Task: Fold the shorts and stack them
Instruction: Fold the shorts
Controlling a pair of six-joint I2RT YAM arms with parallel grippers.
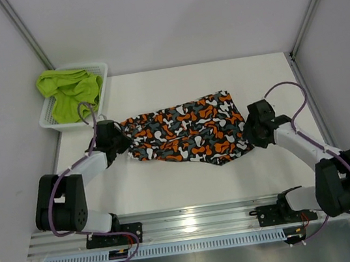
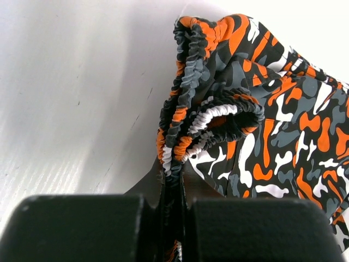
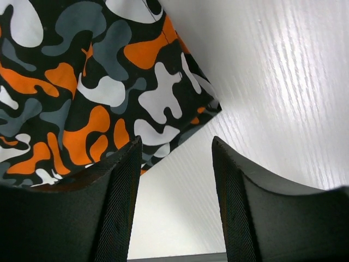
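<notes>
Camouflage shorts (image 1: 185, 133) on the bench (image 1: 235, 181), pinched at the waistband by the left tool (image 2: 173, 188).

Spread rumpled across the middle of the white bench between the two arms, gathered elastic waistband toward the left, leg hems toward the right. At the far left corner, white mesh basket (image 1: 101, 69) holding lime green shorts (image 1: 67, 91) in a loose heap, well apart from the camouflage pair. Left tool closed tight on the bunched waistband, cloth squeezed between its fingers. At the right end, right tool (image 3: 174, 180) parted wide and gripping nothing, bare bench showing through the gap, a hem corner of the camouflage cloth just beside one finger (image 3: 117, 202).
</notes>
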